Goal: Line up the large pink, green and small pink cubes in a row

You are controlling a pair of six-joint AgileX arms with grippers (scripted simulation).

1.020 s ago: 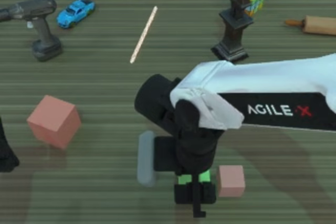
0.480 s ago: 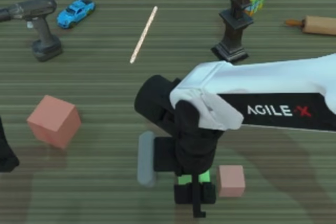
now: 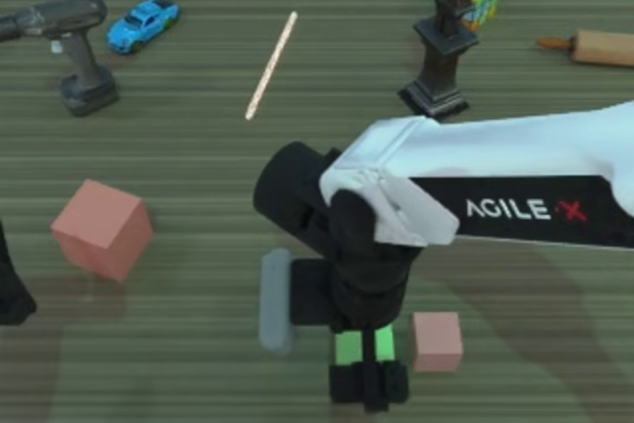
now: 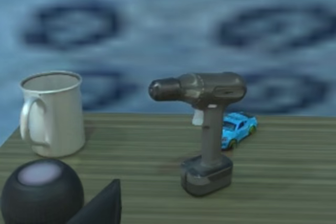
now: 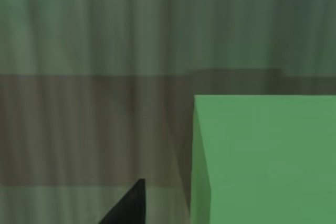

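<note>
More of the green cube (image 3: 361,346) is now exposed beside the small pink cube (image 3: 437,341), so the right tool (image 3: 368,381) is judged opened, the placement done.

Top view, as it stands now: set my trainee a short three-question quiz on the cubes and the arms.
1. True or false: the green cube sits directly under the right gripper, next to the small pink cube.
2. Which cube stands apart from the other two? A) the large pink cube B) the small pink cube C) the green cube
3. Fill in: the left arm is parked at the table's ____ edge.

Key: 1 true; 2 A, it sits far toward the left side, while the other two are side by side near the front edge; 3 left.
</note>
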